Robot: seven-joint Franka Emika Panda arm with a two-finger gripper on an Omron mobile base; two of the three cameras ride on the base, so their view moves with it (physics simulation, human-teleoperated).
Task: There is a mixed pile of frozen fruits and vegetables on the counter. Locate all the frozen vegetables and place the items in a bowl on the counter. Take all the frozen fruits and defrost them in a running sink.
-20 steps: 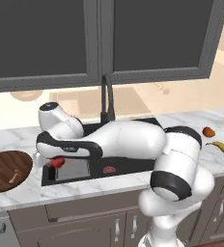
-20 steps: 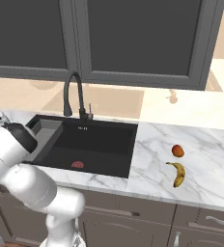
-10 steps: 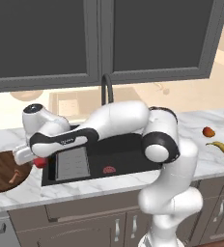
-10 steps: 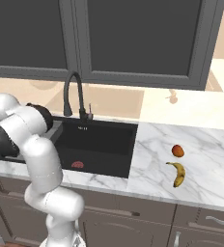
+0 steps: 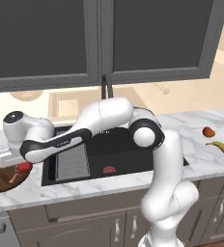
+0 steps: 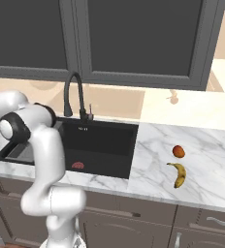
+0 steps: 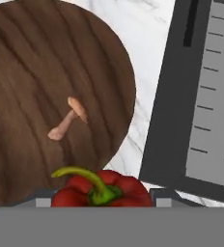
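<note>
The red pepper (image 7: 100,189), with its green stem, sits between my fingers (image 5: 23,167), which stand partly apart and clamped on its sides. In the hand view it hangs at the near edge of the wooden bowl (image 7: 32,58), over the bowl's rim where it meets the marble counter (image 7: 138,130). Half a second ago my hand was just short of that rim beside the sink; now it has swung further left and the pepper is over the bowl's edge. Inside the bowl lies the tan stick-like piece (image 7: 67,118), flat on the wood. Beyond, to one side, is the sink (image 5: 128,157) with its grey ribbed tray (image 5: 71,161). Far right on the counter, the orange-red fruit (image 6: 179,151) and banana (image 6: 178,174) lie unmoved, close together.
</note>
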